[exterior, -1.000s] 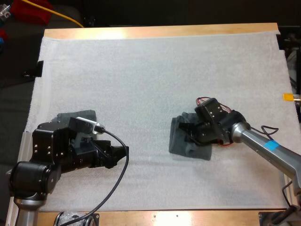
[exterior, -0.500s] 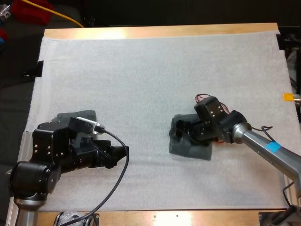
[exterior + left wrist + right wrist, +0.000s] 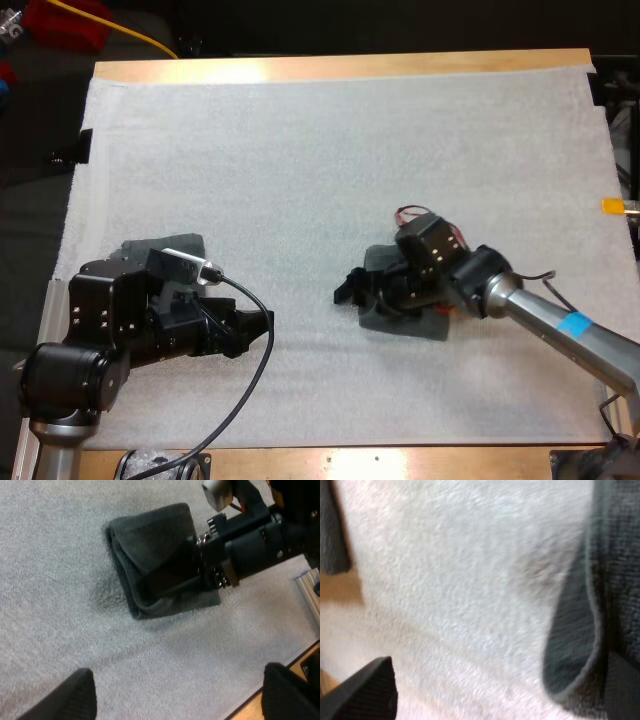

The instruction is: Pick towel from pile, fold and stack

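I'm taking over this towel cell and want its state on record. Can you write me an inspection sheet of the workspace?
Surface: white mat lying flat on the wooden table.
Job's things: a folded towel on the mat; a second towel partly hidden under the left arm.
Clutter: nothing seen.
Grippers: left gripper open over bare mat; right gripper open at the folded towel's edge.
Cables: a yellow cable beyond the table's far left corner.
Surroundings: dark space beyond the far side.
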Action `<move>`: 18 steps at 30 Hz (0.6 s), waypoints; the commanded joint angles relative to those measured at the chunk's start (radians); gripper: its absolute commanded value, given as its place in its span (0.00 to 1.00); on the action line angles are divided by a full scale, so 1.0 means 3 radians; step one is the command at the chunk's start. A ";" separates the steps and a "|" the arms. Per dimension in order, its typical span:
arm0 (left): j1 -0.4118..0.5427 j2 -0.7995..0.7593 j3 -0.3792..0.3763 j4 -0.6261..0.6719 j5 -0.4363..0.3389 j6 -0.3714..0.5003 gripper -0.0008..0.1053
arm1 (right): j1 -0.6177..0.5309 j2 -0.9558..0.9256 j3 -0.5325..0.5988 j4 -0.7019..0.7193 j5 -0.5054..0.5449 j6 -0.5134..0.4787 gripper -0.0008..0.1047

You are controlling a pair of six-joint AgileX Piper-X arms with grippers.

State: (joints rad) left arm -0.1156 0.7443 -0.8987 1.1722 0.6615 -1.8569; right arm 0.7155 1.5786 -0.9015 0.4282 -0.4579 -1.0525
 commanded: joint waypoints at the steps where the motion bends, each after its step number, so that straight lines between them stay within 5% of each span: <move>1: 0.0010 -0.0009 0.0008 -0.0034 0.0030 -0.0002 0.63 | 0.0028 -0.0024 -0.0009 -0.0032 0.0061 0.0011 0.77; 18: 0.0010 -0.0009 0.0146 -0.0034 0.0200 -0.0002 0.63 | 0.0079 -0.0179 -0.0002 0.0011 0.0310 -0.0004 0.73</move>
State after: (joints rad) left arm -0.1156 0.7443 -0.8523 1.1709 0.7092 -1.8569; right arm 0.7404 1.5338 -0.9015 0.4288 -0.3677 -1.0427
